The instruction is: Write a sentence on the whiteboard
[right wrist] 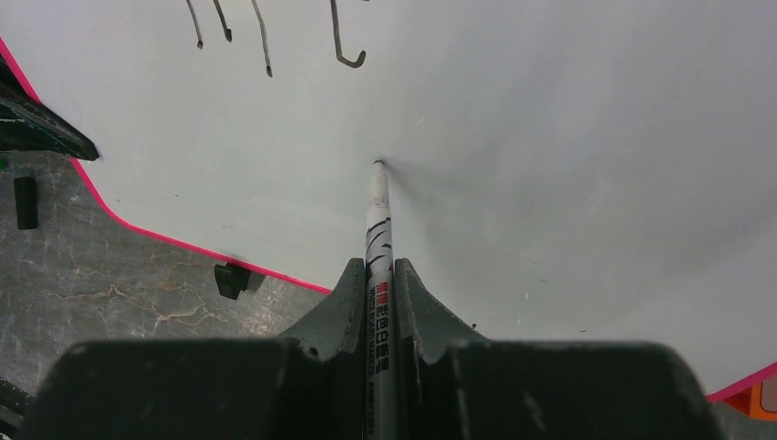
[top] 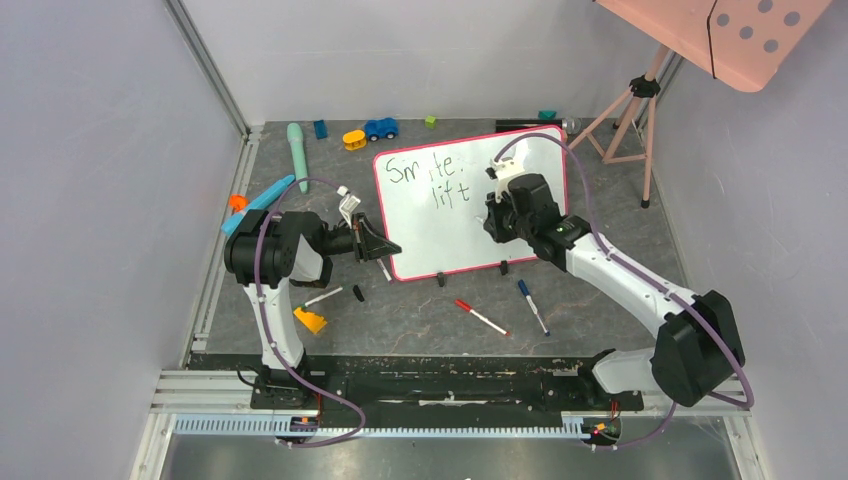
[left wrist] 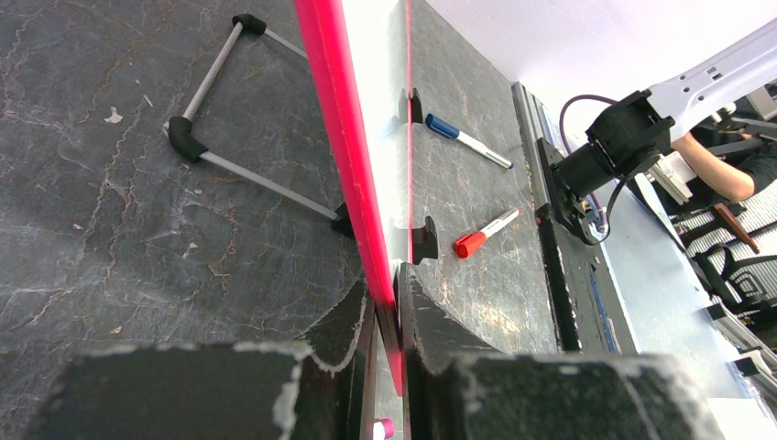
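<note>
The whiteboard (top: 455,225), white with a thin pink-red frame, stands propped on the dark table. Black handwriting (top: 432,180) on it reads roughly "Sm tte." over "lift"; the ends of those strokes show at the top of the right wrist view (right wrist: 266,37). My left gripper (top: 385,247) is shut on the board's left frame edge (left wrist: 344,137) near its lower corner. My right gripper (top: 497,215) is shut on a white marker (right wrist: 377,234), whose tip touches the white surface (right wrist: 568,165) below and right of the writing.
A red-capped marker (top: 482,318) and a blue-capped marker (top: 532,305) lie in front of the board. A black cap (top: 358,293), an orange piece (top: 311,320) and toys (top: 380,128) lie to the left and behind it. A pink tripod (top: 632,110) stands at the back right.
</note>
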You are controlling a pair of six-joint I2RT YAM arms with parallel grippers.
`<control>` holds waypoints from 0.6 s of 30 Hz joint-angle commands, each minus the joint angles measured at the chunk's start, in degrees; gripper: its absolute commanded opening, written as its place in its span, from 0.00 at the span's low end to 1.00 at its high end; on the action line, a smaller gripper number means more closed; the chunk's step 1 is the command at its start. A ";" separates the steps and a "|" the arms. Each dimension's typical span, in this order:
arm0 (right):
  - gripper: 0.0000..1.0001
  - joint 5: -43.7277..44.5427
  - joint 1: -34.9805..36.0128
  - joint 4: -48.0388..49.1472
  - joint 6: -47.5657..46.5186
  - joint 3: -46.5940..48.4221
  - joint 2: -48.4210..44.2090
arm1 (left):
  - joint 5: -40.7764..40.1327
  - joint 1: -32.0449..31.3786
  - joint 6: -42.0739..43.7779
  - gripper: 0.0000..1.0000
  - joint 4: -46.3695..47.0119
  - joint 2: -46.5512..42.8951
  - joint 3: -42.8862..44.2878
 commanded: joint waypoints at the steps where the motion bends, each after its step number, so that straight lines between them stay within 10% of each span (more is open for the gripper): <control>1: 0.00 0.15 0.34 2.42 0.53 0.37 0.68 | 2.19 -0.57 5.35 0.15 3.80 0.96 -0.49; 18: 0.00 3.18 1.16 -0.34 0.35 -3.54 -1.18 | 2.12 -0.46 5.35 0.15 3.80 0.95 -0.54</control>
